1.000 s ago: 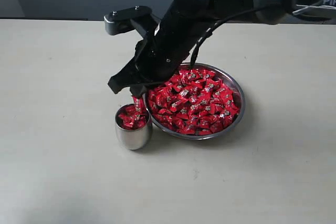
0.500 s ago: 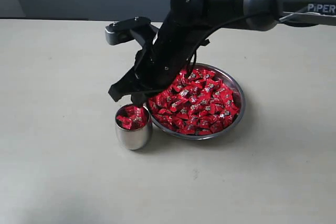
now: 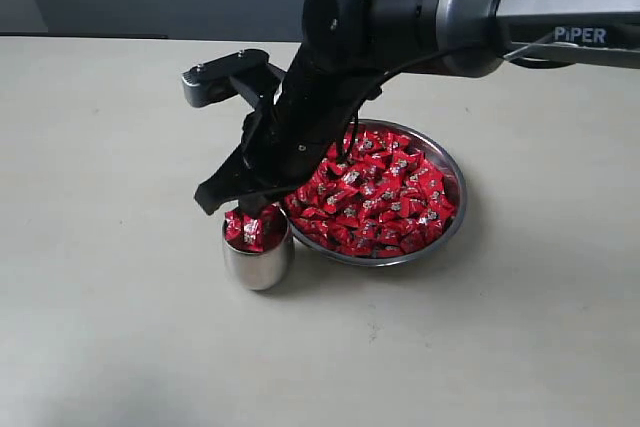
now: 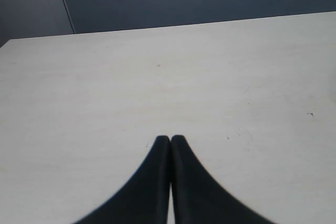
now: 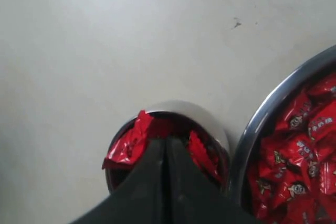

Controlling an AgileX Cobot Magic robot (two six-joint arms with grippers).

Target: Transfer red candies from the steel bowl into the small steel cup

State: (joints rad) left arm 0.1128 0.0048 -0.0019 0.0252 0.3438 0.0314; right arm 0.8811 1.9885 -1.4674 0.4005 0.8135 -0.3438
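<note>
a: where is the small steel cup [image 3: 257, 262] found?
b: it is stood upright on the table [image 3: 110, 327], just beside the steel bowl [image 3: 390, 263], at the bowl's left edge in the exterior view. the two rims are seen touching or very nearly so; which of the two cannot be told.
a: and the red candies [image 3: 380, 192]?
b: most are heaped in the bowl, which is filled almost to its rim. a smaller lot is piled in the cup, and a few wrappers are raised above its lip.
a: how is the right gripper [image 3: 252, 207] placed?
b: its arm is extended from the right side of the exterior view, across the bowl, and the gripper is pointed down over the cup's mouth. in the right wrist view the jaws are pressed together with no gap, and the tips are set among the wrappers at the top of the cup. a red candy is clamped by its wrapper between them.
a: is the left gripper [image 4: 170, 140] shown?
b: it is shown in the left wrist view. its jaws are likewise closed flush, nothing is held, and the pale table surface is seen beneath and beyond it.
</note>
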